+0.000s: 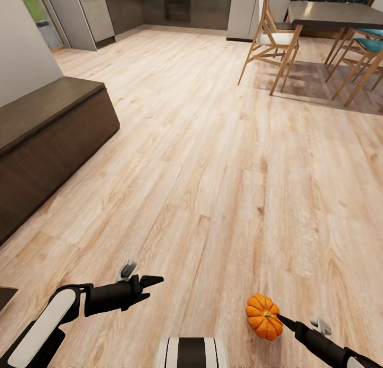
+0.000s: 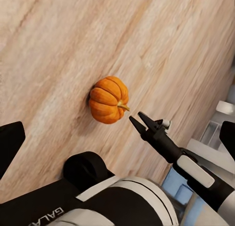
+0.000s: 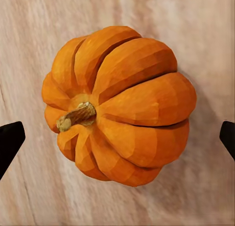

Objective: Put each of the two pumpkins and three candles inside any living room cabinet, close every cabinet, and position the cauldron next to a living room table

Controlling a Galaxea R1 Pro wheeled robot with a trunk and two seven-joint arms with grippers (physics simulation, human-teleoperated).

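One orange pumpkin [image 1: 263, 316] sits upright on the wood floor at the lower right of the head view, its stem turned toward my right gripper [image 1: 282, 320]. That gripper is open, and its dark fingertips [image 3: 10, 140] stand wide on either side of the pumpkin [image 3: 120, 103] without touching it. From the left wrist the same pumpkin [image 2: 108, 99] sits just off the tips of the right gripper [image 2: 135, 118]. My left gripper [image 1: 151, 287] hangs open and empty over bare floor at lower left. The dark-brown cabinet [image 1: 58, 134] runs along the left wall, front flat.
A dining table [image 1: 330, 14] with wooden chairs [image 1: 274, 38] stands at the far right on the wood floor. Grey kitchen units [image 1: 96, 11] line the back. A white wall [image 1: 21, 43] rises above the cabinet. Wide floor lies between.
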